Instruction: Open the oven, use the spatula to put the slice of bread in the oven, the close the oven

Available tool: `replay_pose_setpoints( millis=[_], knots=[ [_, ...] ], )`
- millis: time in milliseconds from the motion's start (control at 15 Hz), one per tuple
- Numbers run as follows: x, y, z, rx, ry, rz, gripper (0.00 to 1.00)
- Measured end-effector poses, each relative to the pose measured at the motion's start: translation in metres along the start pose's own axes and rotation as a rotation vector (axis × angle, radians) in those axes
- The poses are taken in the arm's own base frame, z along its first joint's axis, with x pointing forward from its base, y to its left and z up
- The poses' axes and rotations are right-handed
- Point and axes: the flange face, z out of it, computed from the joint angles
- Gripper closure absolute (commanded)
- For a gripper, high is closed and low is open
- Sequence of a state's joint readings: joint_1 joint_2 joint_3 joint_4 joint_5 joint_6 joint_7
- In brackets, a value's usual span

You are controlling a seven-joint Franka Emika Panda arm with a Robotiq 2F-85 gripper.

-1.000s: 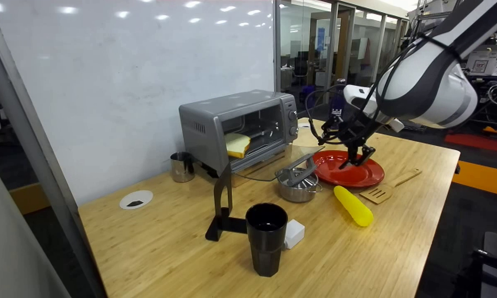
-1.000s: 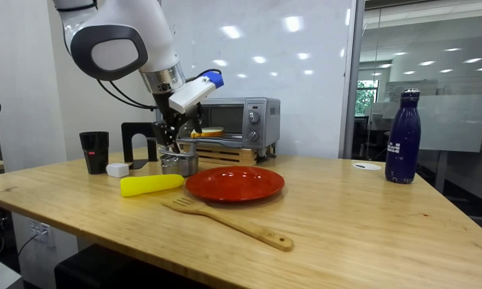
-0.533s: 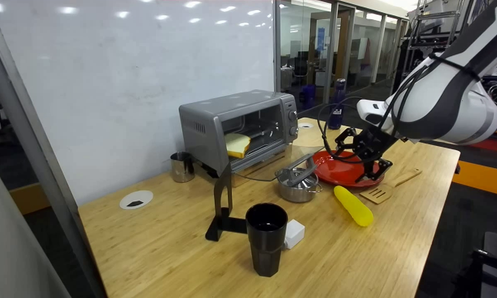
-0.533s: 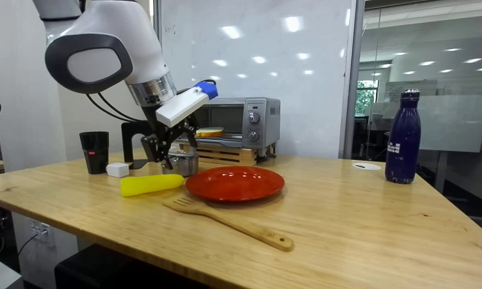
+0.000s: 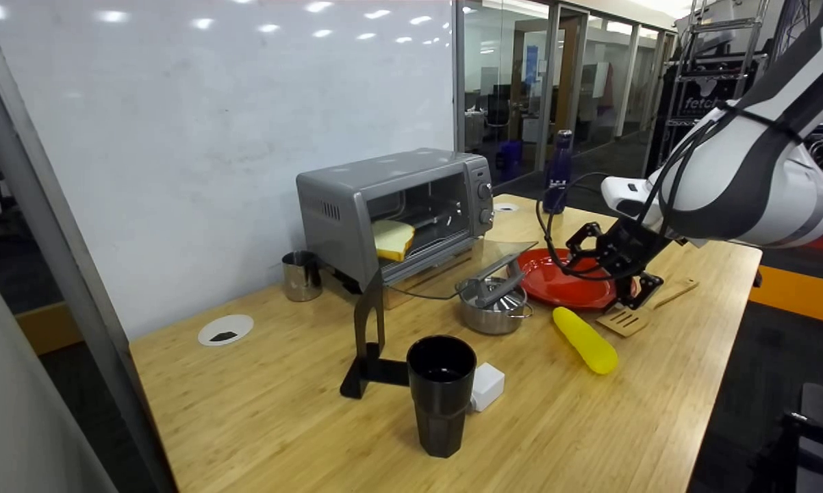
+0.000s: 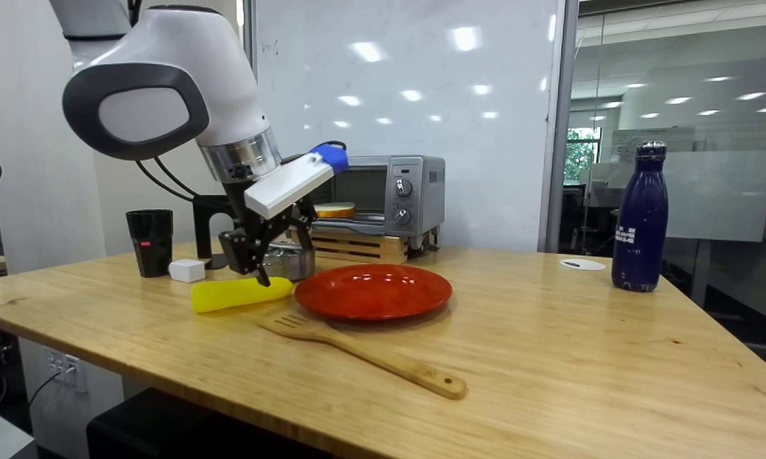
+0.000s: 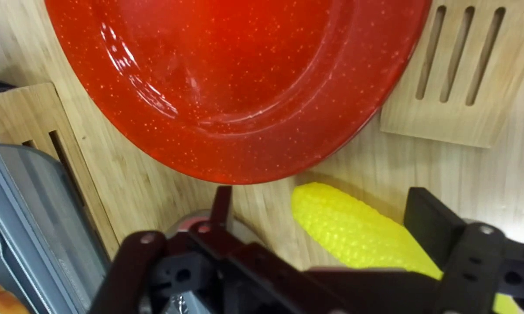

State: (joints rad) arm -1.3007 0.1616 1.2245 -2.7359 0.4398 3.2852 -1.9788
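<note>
Though partly hidden, bread (image 6: 336, 210) in oven (image 6: 415, 203)

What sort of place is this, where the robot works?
Probably a robotics lab in an office: the robot arm, a whiteboard behind the toaster oven, and glass partitions beyond.

In the upper left of an exterior view, the arm (image 6: 211, 70) is white and rounded, with a dark grey oval ring (image 6: 80, 111), a silver metal collar (image 6: 246, 156) and two thin black cables (image 6: 161, 185). Its white box (image 6: 287, 188) carries a blue patch (image 6: 332, 157). At the bottom of the wrist view, the gripper (image 7: 323, 205) is black, with small round screws (image 7: 486, 229).
</note>
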Motion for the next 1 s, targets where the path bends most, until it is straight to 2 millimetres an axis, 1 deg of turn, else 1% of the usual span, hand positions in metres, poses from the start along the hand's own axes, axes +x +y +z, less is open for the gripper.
replay_pose_setpoints(
  millis=[333, 600, 800, 1000],
  knots=[
    [-0.014, 0.0, 0.005, 0.001, 0.007, -0.02, 0.0],
    [-0.022, 0.006, 0.007, -0.016, 0.005, -0.043, 0.0],
    [-0.025, 0.012, 0.009, -0.042, -0.002, -0.066, 0.0],
    [-0.023, 0.018, 0.013, -0.066, -0.003, -0.093, 0.0]
  ],
)
